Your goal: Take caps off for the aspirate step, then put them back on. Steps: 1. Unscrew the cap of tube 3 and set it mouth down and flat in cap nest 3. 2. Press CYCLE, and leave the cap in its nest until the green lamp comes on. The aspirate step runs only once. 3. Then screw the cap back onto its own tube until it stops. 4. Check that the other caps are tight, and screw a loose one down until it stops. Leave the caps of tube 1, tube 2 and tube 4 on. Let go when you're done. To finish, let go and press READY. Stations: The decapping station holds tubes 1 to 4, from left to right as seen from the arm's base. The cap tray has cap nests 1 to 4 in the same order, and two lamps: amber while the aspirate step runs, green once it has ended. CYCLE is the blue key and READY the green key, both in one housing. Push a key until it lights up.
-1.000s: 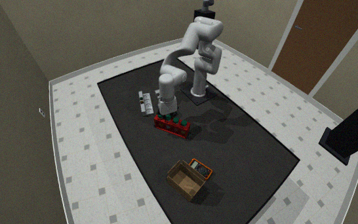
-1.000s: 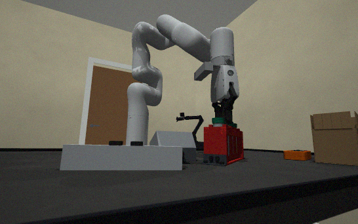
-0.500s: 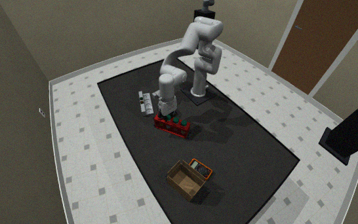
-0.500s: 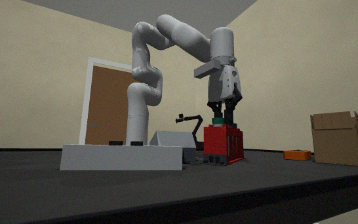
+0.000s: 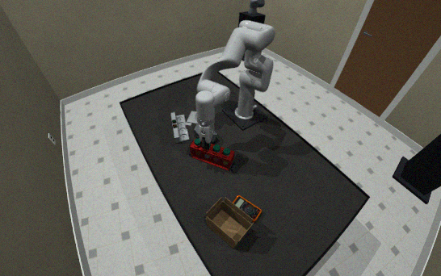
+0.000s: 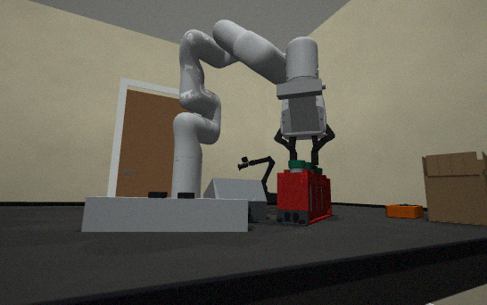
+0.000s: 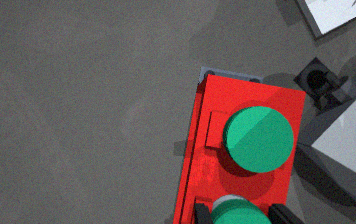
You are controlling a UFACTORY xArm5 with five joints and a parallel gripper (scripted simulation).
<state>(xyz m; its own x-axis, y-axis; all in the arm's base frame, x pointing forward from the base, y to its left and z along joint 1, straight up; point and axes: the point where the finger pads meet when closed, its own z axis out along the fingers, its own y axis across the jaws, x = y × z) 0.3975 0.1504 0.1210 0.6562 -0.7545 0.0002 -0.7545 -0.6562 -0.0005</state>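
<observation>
The red decapping station (image 5: 212,154) stands on the dark mat with green-capped tubes in a row. My gripper (image 5: 206,142) points straight down over it and is shut on the green cap of tube 3 (image 7: 240,214), which sits on its tube; a grey band shows at the cap's edge. In the wrist view my gripper (image 7: 242,214) has a dark finger on each side of this cap. The cap of tube 4 (image 7: 258,139) is on its tube at the rack's end. In the exterior view, my gripper (image 6: 303,161) clasps the cap above the rack (image 6: 304,191). The white cap tray (image 5: 180,127) lies beside the rack.
A pale key housing (image 6: 234,189) stands behind the rack, near the arm's base (image 5: 245,113). An open cardboard box (image 5: 228,221) and an orange device (image 5: 247,207) lie farther out on the mat. A small black stand (image 7: 320,82) is next to the rack.
</observation>
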